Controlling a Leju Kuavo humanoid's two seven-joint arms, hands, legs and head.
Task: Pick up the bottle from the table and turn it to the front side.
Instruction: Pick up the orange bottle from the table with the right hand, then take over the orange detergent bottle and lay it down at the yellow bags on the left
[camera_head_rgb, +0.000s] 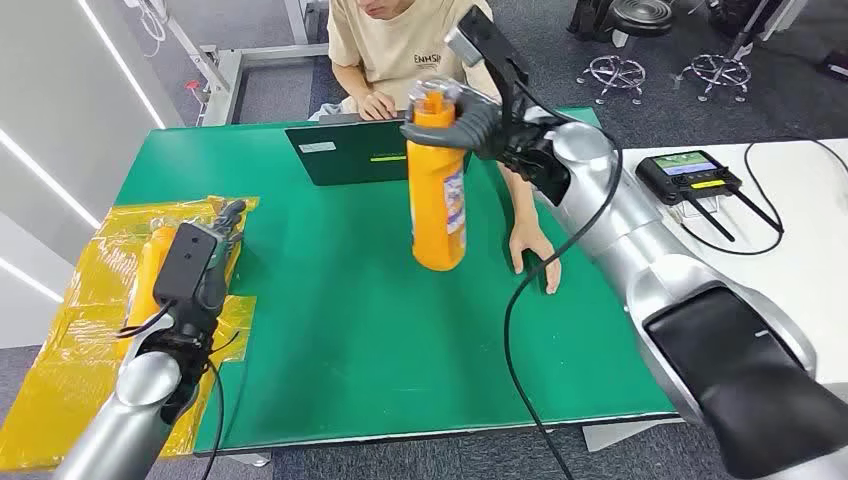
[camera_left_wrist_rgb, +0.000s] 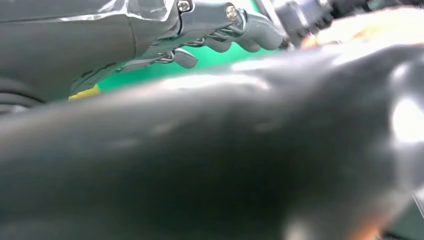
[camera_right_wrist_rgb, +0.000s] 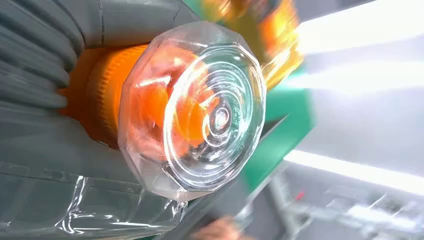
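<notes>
While right hand (camera_head_rgb: 478, 128) grips bottle (camera_head_rgb: 438, 190), person's hand (camera_head_rgb: 533, 252) beside (laptop (camera_head_rgb: 345, 152) behind), left hand (camera_head_rgb: 222, 228) unclear.

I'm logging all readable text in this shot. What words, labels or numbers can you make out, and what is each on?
"ENMSI...", partly hidden: on the person's beige shirt.
Label on the orange bottle, held near its cap by the right hand: print too small to read.
White sticker on the dark laptop: unreadable.
Screen of the black device on the white table: too small to read.

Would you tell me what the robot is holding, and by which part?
The right robot hand grips the orange bottle around its neck, just below the clear cap.
</notes>
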